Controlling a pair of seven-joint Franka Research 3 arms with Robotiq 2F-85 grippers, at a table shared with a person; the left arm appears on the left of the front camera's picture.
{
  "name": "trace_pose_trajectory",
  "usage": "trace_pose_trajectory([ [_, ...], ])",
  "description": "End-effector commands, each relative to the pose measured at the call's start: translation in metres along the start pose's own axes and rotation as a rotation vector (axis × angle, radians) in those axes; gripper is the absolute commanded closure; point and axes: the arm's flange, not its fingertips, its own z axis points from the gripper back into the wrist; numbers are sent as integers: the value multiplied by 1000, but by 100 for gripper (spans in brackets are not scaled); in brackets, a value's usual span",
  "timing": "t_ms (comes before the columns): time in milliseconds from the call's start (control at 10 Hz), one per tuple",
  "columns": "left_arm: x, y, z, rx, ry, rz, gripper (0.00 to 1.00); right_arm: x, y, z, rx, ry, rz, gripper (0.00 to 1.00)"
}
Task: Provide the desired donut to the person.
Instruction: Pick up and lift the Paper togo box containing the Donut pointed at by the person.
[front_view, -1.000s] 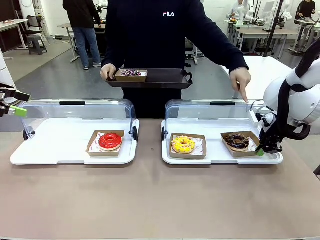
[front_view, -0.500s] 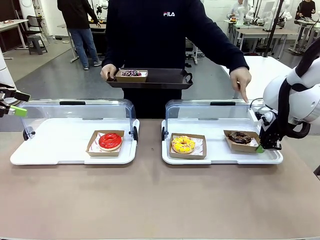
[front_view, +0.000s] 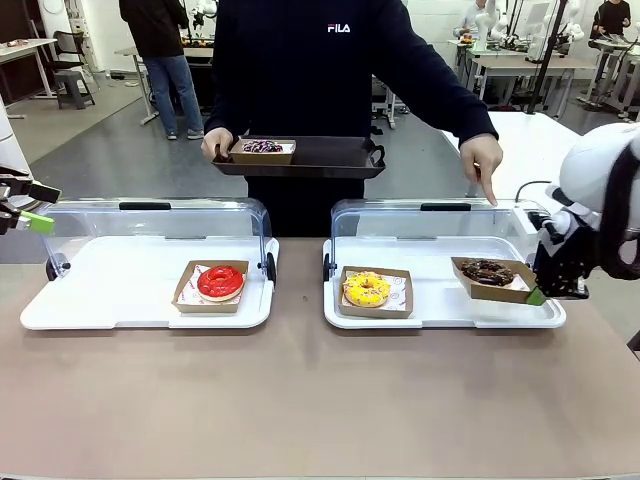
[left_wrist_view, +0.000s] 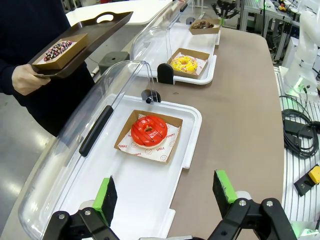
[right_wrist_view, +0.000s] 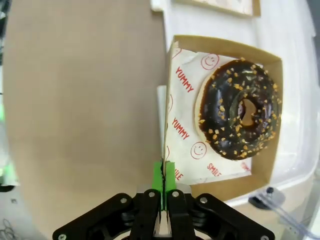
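We log the right gripper clamped on the rim of the carton carrying the chocolate donut, just above the white tray. The raised clear lid stands between it and the person's pointing hand. Left gripper fingers are apart, well away from the red donut

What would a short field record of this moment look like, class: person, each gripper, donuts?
person: holds dark tray; other hand points down toward chocolate donut
left gripper: open, holding nothing
right gripper: shut on rim of chocolate donut's box
other donuts: red donut on left white tray; yellow donut on right white tray; sprinkled donut on dark tray
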Motion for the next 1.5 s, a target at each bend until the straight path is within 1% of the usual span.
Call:
trace_pose_trajectory([
  [0, -1, 0, 1, 1, -4, 0, 0, 19, 45, 46, -19, 9, 5, 100],
  [100, -1, 0, 1, 1, -4, 0, 0, 29, 61, 68, -48, 11, 23, 100],
  [200, -1, 0, 1, 1, -4, 0, 0, 41, 75, 89, -29, -7, 72, 100],
  [300, -1, 0, 1, 1, -4, 0, 0, 51, 81, 105, -53, 4, 91, 100],
  [400, -1, 0, 1, 1, -4, 0, 0, 65, 83, 121, -88, -5, 102, 100],
  [600, -1, 0, 1, 1, -4, 0, 0, 84, 64, 140, -61, -12, 106, 100],
  [700, -1, 0, 1, 1, -4, 0, 0, 89, 61, 147, -69, -21, 110, 100],
  [900, -1, 0, 1, 1, -4, 0, 0, 92, 55, 159, -116, 7, 90, 100],
  [1000, -1, 0, 1, 1, -4, 0, 0, 91, 52, 161, -101, 1, 102, 100],
  [1300, -1, 0, 1, 1, -4, 0, 0, 87, 36, 149, -93, -38, 94, 100],
  [1400, -1, 0, 1, 1, -4, 0, 0, 89, 51, 157, -102, -22, 107, 100],
])
